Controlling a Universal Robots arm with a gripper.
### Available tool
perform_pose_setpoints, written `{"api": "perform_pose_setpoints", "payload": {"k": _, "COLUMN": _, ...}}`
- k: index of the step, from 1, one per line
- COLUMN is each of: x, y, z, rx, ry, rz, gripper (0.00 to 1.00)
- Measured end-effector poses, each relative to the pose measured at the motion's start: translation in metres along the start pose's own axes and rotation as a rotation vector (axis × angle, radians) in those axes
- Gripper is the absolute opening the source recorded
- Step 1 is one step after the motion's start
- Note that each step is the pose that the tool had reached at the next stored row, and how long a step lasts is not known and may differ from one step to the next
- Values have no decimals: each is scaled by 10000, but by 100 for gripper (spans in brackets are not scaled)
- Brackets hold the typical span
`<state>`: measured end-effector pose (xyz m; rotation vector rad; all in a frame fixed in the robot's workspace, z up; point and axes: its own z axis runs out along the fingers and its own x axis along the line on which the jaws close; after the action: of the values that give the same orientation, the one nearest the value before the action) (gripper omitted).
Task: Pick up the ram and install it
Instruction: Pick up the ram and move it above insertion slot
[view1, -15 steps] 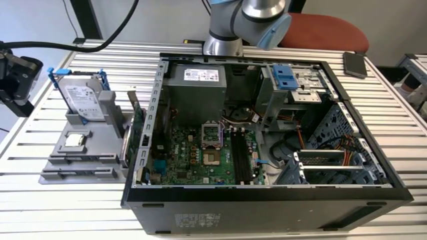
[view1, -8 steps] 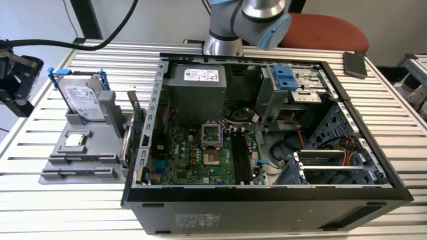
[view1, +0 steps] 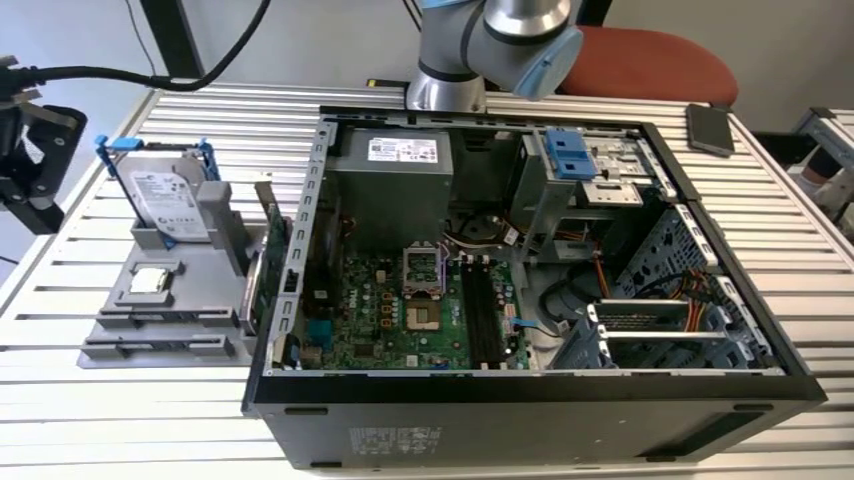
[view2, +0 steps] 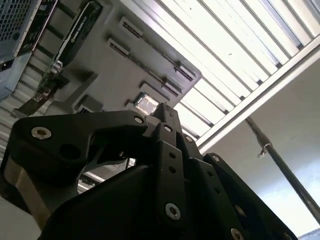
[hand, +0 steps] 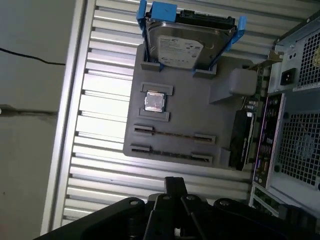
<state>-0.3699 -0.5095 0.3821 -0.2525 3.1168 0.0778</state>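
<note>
The ram shows as a thin dark-green strip, seen edge-on, sunk in a narrow slot of the grey holder; a second such strip lies in the slot beside it. My black gripper hangs above the slatted table just off the holder's slotted end, its fingers together and nothing between them. In the exterior view the gripper is at the far left, beyond the holder. The fingertips show against the holder in the second wrist view. The motherboard's black memory slots lie inside the open computer case.
On the holder stand a silver hard drive in blue rails, a small square chip and an upright expansion card. The case borders the holder. A phone lies at the table's far corner, with a red chair behind it.
</note>
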Motion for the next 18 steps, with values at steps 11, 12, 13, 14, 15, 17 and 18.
{"api": "perform_pose_setpoints", "payload": {"k": 11, "x": 0, "y": 0, "z": 1, "rx": -28, "ry": 95, "rz": -1962, "gripper": 0}}
{"api": "perform_pose_setpoints", "payload": {"k": 12, "x": 0, "y": 0, "z": 1, "rx": -31, "ry": 104, "rz": -2142, "gripper": 0}}
{"api": "perform_pose_setpoints", "payload": {"k": 13, "x": 0, "y": 0, "z": 0, "rx": -33, "ry": 113, "rz": -2322, "gripper": 0}}
{"api": "perform_pose_setpoints", "payload": {"k": 14, "x": 0, "y": 0, "z": -1, "rx": -35, "ry": 123, "rz": -2500, "gripper": 0}}
{"api": "perform_pose_setpoints", "payload": {"k": 15, "x": 0, "y": 0, "z": 0, "rx": -38, "ry": 130, "rz": -2679, "gripper": 0}}
{"api": "perform_pose_setpoints", "payload": {"k": 17, "x": 0, "y": 0, "z": -2, "rx": -41, "ry": 150, "rz": -3040, "gripper": 0}}
{"api": "perform_pose_setpoints", "payload": {"k": 18, "x": 0, "y": 0, "z": -1, "rx": -43, "ry": 158, "rz": -3220, "gripper": 0}}
